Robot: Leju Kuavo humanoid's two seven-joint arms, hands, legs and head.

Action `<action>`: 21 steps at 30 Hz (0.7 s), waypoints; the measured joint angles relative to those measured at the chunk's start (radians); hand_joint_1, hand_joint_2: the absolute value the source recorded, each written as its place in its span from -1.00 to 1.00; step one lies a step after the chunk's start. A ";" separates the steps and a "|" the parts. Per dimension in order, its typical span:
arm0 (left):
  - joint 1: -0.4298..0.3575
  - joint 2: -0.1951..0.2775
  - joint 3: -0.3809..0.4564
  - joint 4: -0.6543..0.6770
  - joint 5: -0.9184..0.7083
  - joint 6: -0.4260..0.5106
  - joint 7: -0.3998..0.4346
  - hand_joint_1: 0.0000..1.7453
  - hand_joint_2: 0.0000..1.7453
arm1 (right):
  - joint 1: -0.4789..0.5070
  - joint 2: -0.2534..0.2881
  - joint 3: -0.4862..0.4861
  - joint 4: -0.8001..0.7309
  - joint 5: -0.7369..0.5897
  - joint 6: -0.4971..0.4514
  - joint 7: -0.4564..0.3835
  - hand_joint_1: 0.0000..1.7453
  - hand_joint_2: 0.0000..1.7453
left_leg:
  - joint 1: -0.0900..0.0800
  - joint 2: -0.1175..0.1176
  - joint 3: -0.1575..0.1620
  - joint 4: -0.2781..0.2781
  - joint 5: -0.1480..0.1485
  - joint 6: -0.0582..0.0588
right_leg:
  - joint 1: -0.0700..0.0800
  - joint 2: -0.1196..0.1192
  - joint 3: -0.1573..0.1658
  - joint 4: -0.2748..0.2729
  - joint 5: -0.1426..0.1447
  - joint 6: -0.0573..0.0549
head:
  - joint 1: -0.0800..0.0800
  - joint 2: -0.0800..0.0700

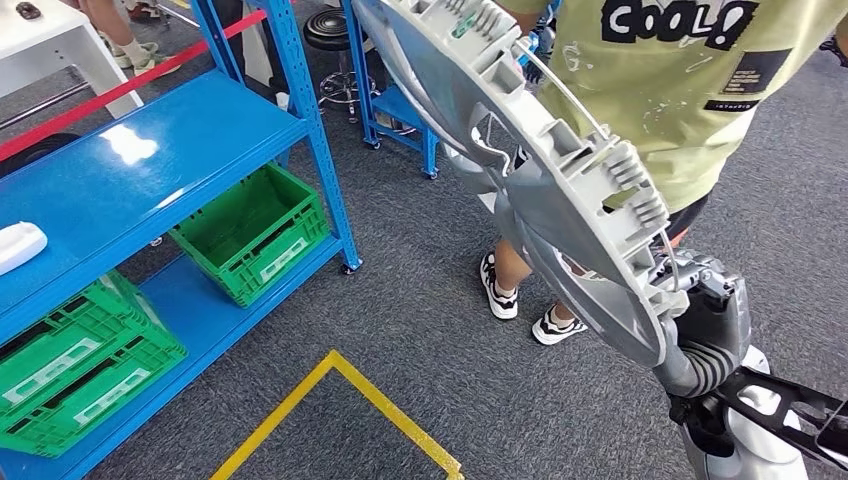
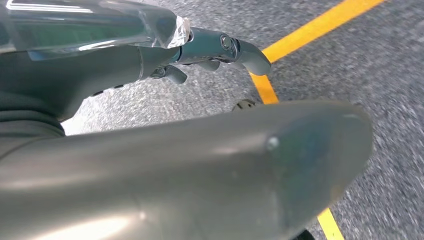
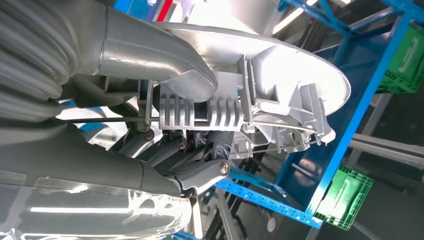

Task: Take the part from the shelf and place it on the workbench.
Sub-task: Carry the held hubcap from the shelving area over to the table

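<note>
One large round part [image 1: 560, 190], grey moulded plastic, disc-shaped with ribbed clips and a thin wire ring along its rim, held up in the air at a tilt by the right hand [image 1: 700, 300]. In the right wrist view the thick grey thumb lies across the smooth outer face of the part [image 3: 260, 65] and the darker fingers [image 3: 200, 170] curl under its ribbed inner edge: right hand [image 3: 165, 125] is gripping the part.

Left hand [image 2: 210, 50]: glossy grey thumb in the foreground, dark jointed fingers [image 2: 240, 50] loosely curled over grey carpet [image 2: 380, 75], nothing between them. Yellow tape line [image 2: 310, 30] on the floor below.

Blue metal shelf [image 1: 150, 160] to the left, shiny painted deck, perforated uprights. Green slatted plastic crates [image 1: 255, 230] on its lower level. A small white rounded object [image 1: 18, 245] lies on the upper deck.

A person in a pale yellow-green printed shirt [image 1: 680, 90] stands just behind the part, black-and-white sneakers [image 1: 500, 290] on the carpet.
</note>
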 joint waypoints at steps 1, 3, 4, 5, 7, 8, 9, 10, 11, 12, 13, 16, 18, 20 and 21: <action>0.000 0.002 0.000 0.000 -0.001 0.000 -0.002 -1.00 -1.00 | 0.000 0.004 0.006 0.002 0.008 -0.004 -0.001 1.00 1.00 | 0.001 -0.022 0.034 -0.069 0.027 0.005 | 0.001 0.010 -0.001 0.001 0.001 0.003 | 0.000 0.000; 0.000 0.008 -0.001 0.001 -0.001 -0.001 -0.006 -1.00 -1.00 | 0.001 0.009 0.015 0.004 0.021 -0.013 -0.004 1.00 1.00 | -0.001 -0.052 0.070 -0.144 0.045 0.012 | 0.000 0.029 -0.007 0.002 0.006 0.012 | 0.001 0.000; -0.001 0.012 -0.002 0.002 -0.001 -0.002 -0.007 -1.00 -1.00 | 0.002 0.010 0.017 0.004 0.024 -0.016 -0.005 1.00 1.00 | -0.002 -0.049 0.073 -0.149 0.042 0.013 | -0.001 0.040 -0.010 0.001 0.009 0.018 | 0.000 0.000; -0.001 0.015 -0.004 0.002 -0.001 -0.002 -0.008 -1.00 -1.00 | 0.004 0.010 0.018 0.004 0.026 -0.019 -0.005 1.00 1.00 | -0.003 -0.038 0.074 -0.151 0.044 0.015 | -0.004 0.051 -0.014 -0.001 0.013 0.025 | 0.000 0.000; -0.003 0.020 -0.007 0.001 -0.002 -0.002 -0.008 -1.00 -1.00 | 0.006 0.011 0.019 0.004 0.033 -0.024 -0.006 1.00 1.00 | 0.000 -0.012 0.080 -0.160 0.052 0.024 | -0.003 0.031 -0.029 0.020 0.001 0.034 | 0.003 0.000; -0.003 0.021 -0.008 0.001 -0.002 -0.003 -0.008 -1.00 -1.00 | 0.006 0.011 0.020 0.005 0.036 -0.026 -0.007 1.00 1.00 | 0.002 0.002 0.083 -0.164 0.055 0.028 | -0.002 0.007 -0.048 0.057 -0.021 0.038 | 0.006 0.000; -0.003 0.022 -0.009 0.001 -0.002 -0.003 -0.008 -1.00 -1.00 | 0.005 0.011 0.021 0.007 0.040 -0.027 -0.008 1.00 1.00 | 0.003 0.016 0.083 -0.165 0.057 0.031 | -0.001 -0.023 -0.075 0.114 -0.053 0.041 | 0.008 0.000; -0.003 0.023 -0.009 0.001 -0.002 -0.004 -0.008 -1.00 -1.00 | 0.005 0.012 0.023 0.009 0.042 -0.028 -0.010 1.00 1.00 | 0.002 0.030 0.082 -0.164 0.057 0.032 | -0.002 -0.042 -0.106 0.183 -0.085 0.045 | 0.010 0.000; -0.003 0.023 -0.010 0.001 -0.002 -0.004 -0.008 -1.00 -1.00 | 0.004 0.012 0.024 0.012 0.044 -0.028 -0.011 1.00 1.00 | 0.002 0.044 0.081 -0.164 0.056 0.032 | -0.003 -0.051 -0.134 0.245 -0.108 0.049 | 0.010 0.000; -0.003 0.023 -0.011 0.001 -0.002 -0.004 -0.008 -1.00 -1.00 | 0.004 0.012 0.024 0.014 0.045 -0.028 -0.012 1.00 1.00 | 0.002 0.058 0.080 -0.164 0.056 0.032 | -0.004 -0.055 -0.149 0.282 -0.116 0.052 | 0.011 0.000; -0.003 0.023 -0.012 0.001 -0.002 -0.004 -0.008 -1.00 -1.00 | 0.003 0.011 0.024 0.016 0.045 -0.028 -0.012 1.00 1.00 | 0.002 0.071 0.081 -0.163 0.055 0.031 | -0.006 -0.059 -0.145 0.279 -0.106 0.054 | 0.011 0.000; -0.004 0.025 -0.016 0.001 0.000 -0.004 -0.008 -1.00 -1.00 | -0.007 0.003 0.010 0.017 0.034 -0.021 0.000 1.00 1.00 | 0.000 0.102 0.084 -0.158 0.047 0.021 | -0.006 -0.101 -0.040 0.093 -0.029 0.053 | 0.011 0.000; -0.005 0.032 -0.018 0.002 0.004 -0.004 -0.008 -1.00 -1.00 | -0.014 -0.007 -0.008 0.014 0.020 -0.011 0.017 1.00 1.00 | -0.006 0.117 0.084 -0.152 0.041 0.011 | -0.002 -0.123 0.002 0.014 -0.013 0.043 | 0.010 0.000; -0.007 0.036 -0.021 0.002 0.008 -0.005 -0.007 -1.00 -1.00 | -0.016 -0.017 -0.028 0.010 0.010 0.000 0.027 1.00 1.00 | -0.008 0.132 0.085 -0.151 0.038 0.005 | 0.001 -0.106 0.000 0.009 -0.014 0.029 | 0.009 0.000; -0.008 0.037 -0.022 0.001 0.010 -0.005 -0.007 -1.00 -1.00 | -0.016 -0.022 -0.036 0.008 0.007 0.003 0.029 1.00 1.00 | -0.005 0.134 0.085 -0.149 0.033 0.001 | 0.000 -0.097 -0.002 0.008 -0.012 0.024 | 0.009 0.000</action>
